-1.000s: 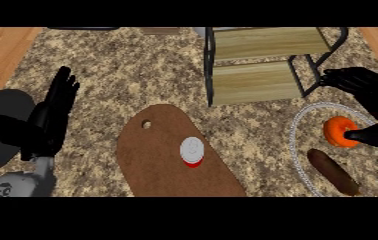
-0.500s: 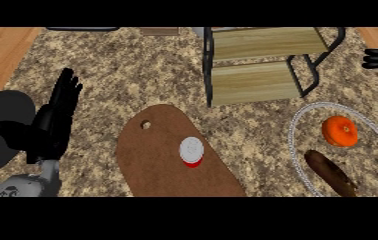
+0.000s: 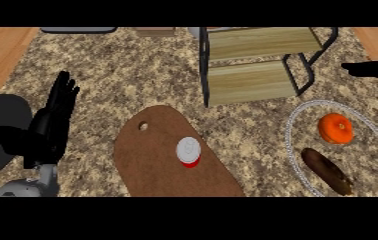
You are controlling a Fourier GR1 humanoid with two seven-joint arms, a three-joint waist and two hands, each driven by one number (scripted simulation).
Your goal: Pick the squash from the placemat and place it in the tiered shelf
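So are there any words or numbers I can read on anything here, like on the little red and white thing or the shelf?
None: no words, numbers or signs can be read anywhere.
The red and white thing on the brown board: its white top shows only a faint grey mark, too blurred to read.
The tiered shelf, orange squash and placemat: no text on them.
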